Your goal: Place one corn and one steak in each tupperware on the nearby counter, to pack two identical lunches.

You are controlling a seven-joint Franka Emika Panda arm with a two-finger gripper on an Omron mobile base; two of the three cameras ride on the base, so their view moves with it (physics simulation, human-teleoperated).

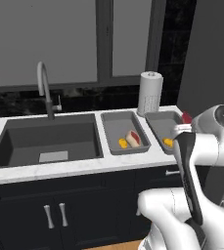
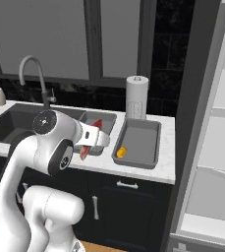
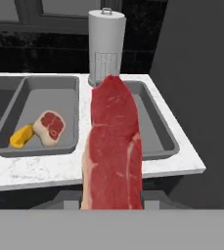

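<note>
Holding steak (image 3: 113, 146) near towel roll (image 3: 106, 46), trays alongside.

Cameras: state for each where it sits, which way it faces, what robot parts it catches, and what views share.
Left base view: behind-left of the arm, facing the sink, left tupperware, counter; white arm lower right.
Right base view: behind-right, facing the right tupperware; arm lower left, gripper.
Hand view: on the hand, along the held steak.
Shared: both tupperware, paper towel roll.
</note>
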